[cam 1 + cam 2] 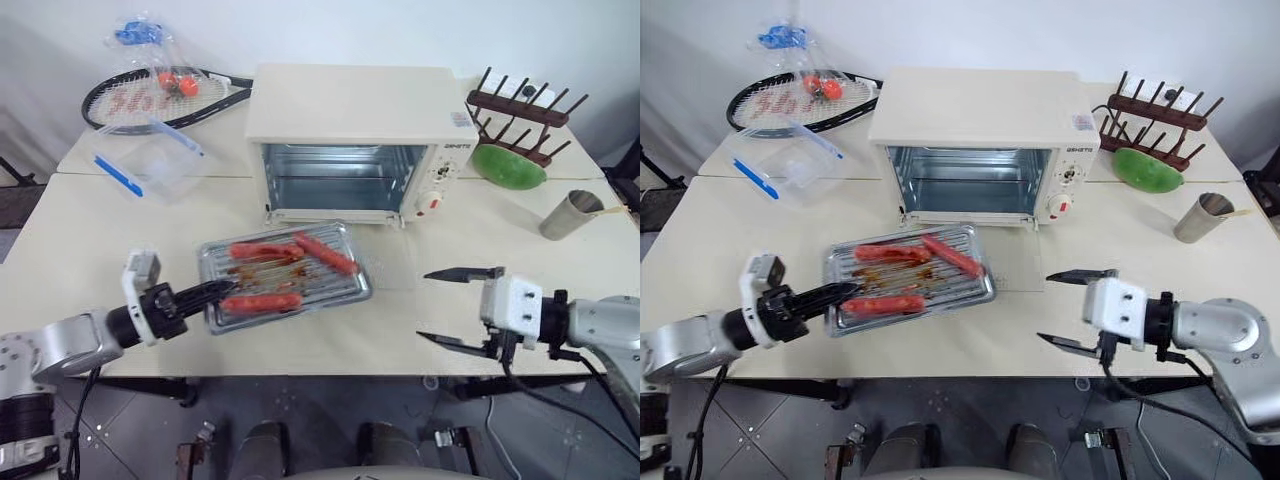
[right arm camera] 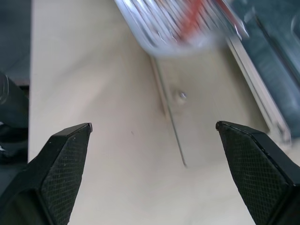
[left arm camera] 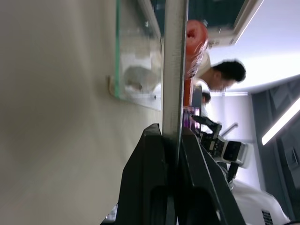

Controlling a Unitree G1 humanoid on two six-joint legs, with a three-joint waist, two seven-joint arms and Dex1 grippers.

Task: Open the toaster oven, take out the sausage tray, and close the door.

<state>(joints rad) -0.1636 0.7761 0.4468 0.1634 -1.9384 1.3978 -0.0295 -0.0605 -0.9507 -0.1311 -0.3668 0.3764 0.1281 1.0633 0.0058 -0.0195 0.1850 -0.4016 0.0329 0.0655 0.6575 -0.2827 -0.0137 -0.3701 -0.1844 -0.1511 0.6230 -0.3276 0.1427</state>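
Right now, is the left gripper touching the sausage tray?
Touching. In the left wrist view the left gripper has its two black fingers shut on the sausage tray's thin metal rim; the left eye view shows them at the tray's near left edge.

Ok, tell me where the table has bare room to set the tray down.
Free: the near strip between the sausage tray and right gripper, and the left side below the clear box. Crowded: the back edge around the toaster oven, racket and rack.
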